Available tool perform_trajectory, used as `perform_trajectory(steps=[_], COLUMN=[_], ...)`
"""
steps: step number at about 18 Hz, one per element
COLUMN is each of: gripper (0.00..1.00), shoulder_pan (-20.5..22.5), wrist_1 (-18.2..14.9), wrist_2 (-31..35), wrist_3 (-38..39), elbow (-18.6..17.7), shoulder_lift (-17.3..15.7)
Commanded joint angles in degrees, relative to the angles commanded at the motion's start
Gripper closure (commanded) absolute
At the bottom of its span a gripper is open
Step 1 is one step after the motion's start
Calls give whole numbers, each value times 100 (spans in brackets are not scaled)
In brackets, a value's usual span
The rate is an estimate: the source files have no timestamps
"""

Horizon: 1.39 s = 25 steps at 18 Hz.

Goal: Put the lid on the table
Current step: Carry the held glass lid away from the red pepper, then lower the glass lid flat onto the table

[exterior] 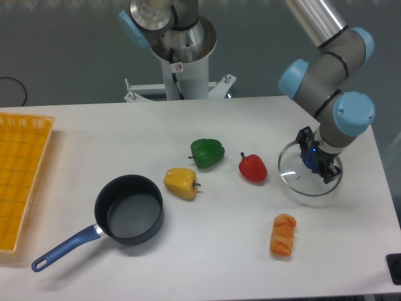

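Saucepan [128, 217]: dark, blue handle, open; far left of the fingers.
Orange pastry [283, 235]: below-left of the fingers.
Yellow pepper [180, 183], green pepper [207, 153], red pepper [252, 168]: left of the fingers.
Yellow tray [19, 182]: far left edge of the desk [219, 263].
Lid [294, 179]: directly under the fingers.
Fingers [316, 162]: at the lid's knob; grasping or released cannot be told.

Clear glass lid [294, 172], smooth white table [219, 251]
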<state>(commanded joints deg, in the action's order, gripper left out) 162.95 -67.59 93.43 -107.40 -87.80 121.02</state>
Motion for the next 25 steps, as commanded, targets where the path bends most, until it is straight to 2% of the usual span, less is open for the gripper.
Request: perform_trajectory(steps=[10, 16, 25], gripper=[41, 41, 41], shoulder_pan=[0, 0, -9], wrist_1=[105, 343, 413], wrist_2=[0, 0, 9], wrist_3=[26, 26, 35], elbow=[0, 0, -9], shoulder_lift=[88, 202, 290])
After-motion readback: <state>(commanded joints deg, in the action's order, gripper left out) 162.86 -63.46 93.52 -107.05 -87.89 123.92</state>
